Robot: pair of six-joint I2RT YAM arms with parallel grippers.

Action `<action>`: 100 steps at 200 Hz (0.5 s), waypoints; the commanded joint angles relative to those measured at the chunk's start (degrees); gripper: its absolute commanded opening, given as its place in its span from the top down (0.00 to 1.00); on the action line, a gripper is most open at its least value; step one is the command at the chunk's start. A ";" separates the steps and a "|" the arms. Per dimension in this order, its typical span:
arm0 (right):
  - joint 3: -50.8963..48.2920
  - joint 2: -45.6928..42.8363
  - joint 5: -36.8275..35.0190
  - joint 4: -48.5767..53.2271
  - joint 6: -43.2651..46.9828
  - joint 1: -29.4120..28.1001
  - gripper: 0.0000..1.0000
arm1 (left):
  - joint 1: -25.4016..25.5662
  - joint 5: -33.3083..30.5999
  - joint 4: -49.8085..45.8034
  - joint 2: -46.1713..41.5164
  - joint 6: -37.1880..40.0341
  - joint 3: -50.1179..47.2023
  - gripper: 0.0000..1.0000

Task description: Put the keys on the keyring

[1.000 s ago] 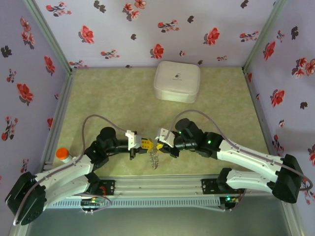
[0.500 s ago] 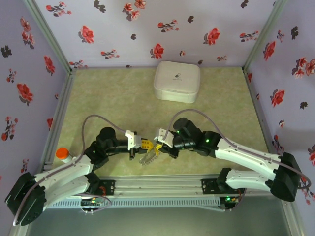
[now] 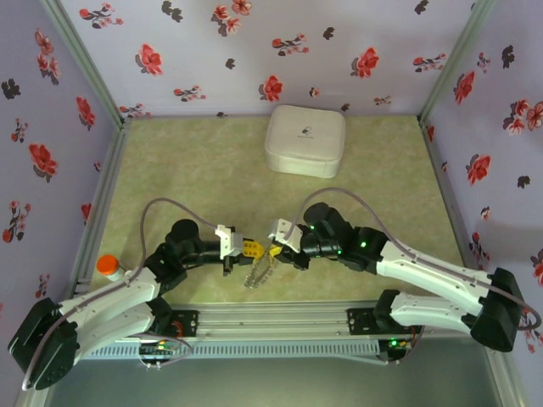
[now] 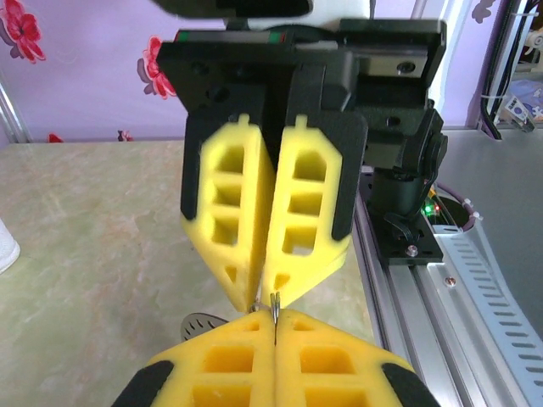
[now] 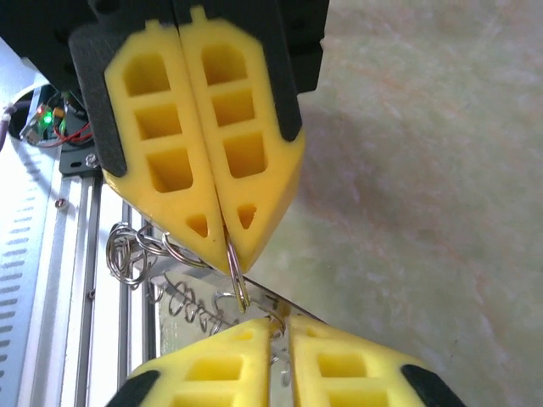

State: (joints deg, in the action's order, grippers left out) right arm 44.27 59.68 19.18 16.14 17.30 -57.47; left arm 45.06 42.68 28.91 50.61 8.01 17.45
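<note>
My two grippers meet tip to tip just above the table's near edge. The left gripper [image 3: 246,249] is shut on the keyring [image 3: 259,273], whose thin metal edge [image 4: 274,303] sticks up out of its pressed-together pads [image 4: 221,365]. In the right wrist view the same wire ring [image 5: 236,273] hangs from the left gripper's fingers [image 5: 195,127], with a chain of small wire loops [image 5: 182,297] trailing below. The right gripper [image 3: 273,251] has its jaws a narrow slit apart [image 5: 280,326], with a wire loop of the keyring caught in the slit. The keys are hidden.
A white rounded box [image 3: 305,140] stands at the back of the table. An orange-capped object [image 3: 108,265] sits at the near left edge. The aluminium rail [image 3: 271,322] runs right below the grippers. A dark slotted oval [image 4: 202,324] hangs in the air below my grippers.
The hanging chain has swung from straight down to slanting left. The right gripper's jaws have parted a little. The left gripper has stayed shut and still.
</note>
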 commanded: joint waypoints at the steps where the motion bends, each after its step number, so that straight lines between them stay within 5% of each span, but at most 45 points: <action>1: -1.64 -1.98 -1.87 -0.16 -0.81 -0.09 0.79 | -0.32 1.08 3.09 -0.64 -0.56 -0.02 1.00; 100: -8.66 -0.42 -0.23 -11.44 -9.90 -2.29 0.63 | -0.32 0.67 3.26 -0.74 -0.12 -0.01 1.00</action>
State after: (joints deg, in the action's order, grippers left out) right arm 37.39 58.54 18.22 11.49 11.70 -58.83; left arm 45.06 42.68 28.95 50.61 8.01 17.45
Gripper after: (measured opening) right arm 0.353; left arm 0.061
